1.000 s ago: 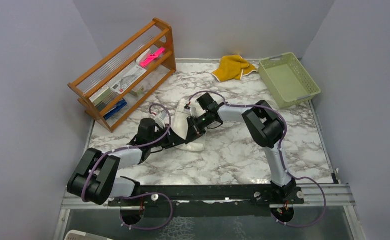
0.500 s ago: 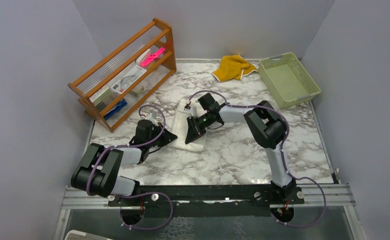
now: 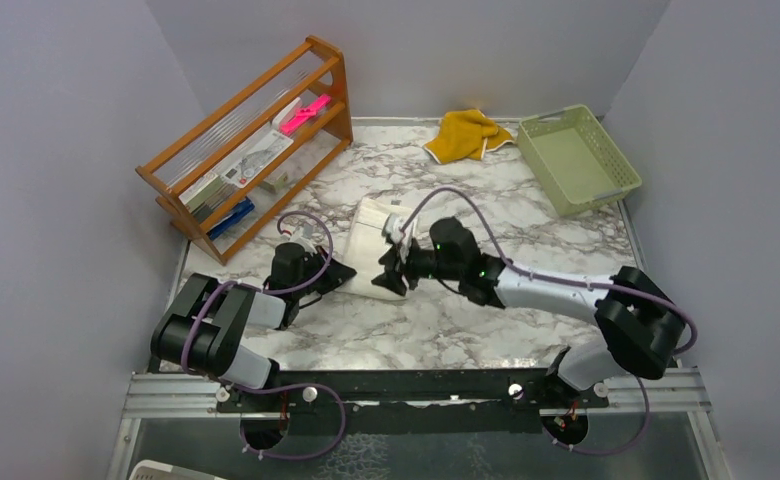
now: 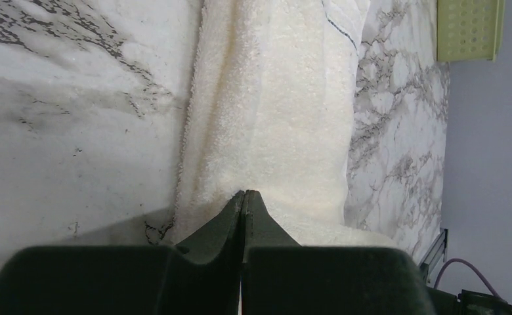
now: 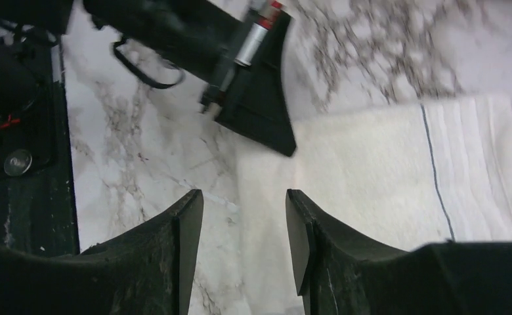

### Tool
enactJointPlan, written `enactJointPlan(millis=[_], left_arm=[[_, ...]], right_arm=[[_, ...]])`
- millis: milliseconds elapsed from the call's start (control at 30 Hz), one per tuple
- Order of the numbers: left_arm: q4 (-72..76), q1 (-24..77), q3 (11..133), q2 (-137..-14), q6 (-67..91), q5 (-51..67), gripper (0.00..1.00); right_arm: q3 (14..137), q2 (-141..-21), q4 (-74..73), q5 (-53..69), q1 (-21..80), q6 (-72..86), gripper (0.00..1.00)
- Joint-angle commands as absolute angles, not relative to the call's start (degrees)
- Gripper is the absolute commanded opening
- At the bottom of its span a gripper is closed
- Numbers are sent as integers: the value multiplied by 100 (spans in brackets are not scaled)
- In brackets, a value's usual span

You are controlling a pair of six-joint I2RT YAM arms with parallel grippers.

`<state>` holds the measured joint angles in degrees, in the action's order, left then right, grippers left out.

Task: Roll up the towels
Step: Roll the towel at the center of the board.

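The cream-white towel lies flat in the middle of the marble table. It also shows in the left wrist view and the right wrist view. My left gripper is shut, its tips touching the towel's near left edge; I see no cloth between the fingers. It shows in the right wrist view too. My right gripper is open and empty, raised above the towel's right end. The mustard-yellow towel lies crumpled at the back.
A wooden rack with small items stands at the back left. A green basket sits at the back right, also in the left wrist view. The black rail runs along the near edge.
The cream towel went from held up to lying flat. My right gripper rose and turned above the towel's right end. My left gripper drew back to the towel's left edge.
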<state>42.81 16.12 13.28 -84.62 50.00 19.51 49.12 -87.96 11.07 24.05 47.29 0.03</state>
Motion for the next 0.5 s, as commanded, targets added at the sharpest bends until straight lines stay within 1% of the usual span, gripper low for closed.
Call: enactJointPlan(millis=[0, 133, 300, 467], left_arm=[[3855, 1573, 1140, -8655, 4836, 1749, 0], [3852, 1571, 1143, -8651, 4825, 1784, 0], [3852, 1573, 1142, -8645, 4834, 1833, 0], [3856, 1569, 1140, -8609, 4851, 1854, 0]], right_arm=[[3875, -8512, 3078, 1295, 5569, -1763, 51], [3944, -8920, 2864, 770, 6019, -2546, 51], [3967, -9576, 2993, -544, 6286, -3325, 51], [3764, -9771, 3180, -1018, 6532, -3761, 51]])
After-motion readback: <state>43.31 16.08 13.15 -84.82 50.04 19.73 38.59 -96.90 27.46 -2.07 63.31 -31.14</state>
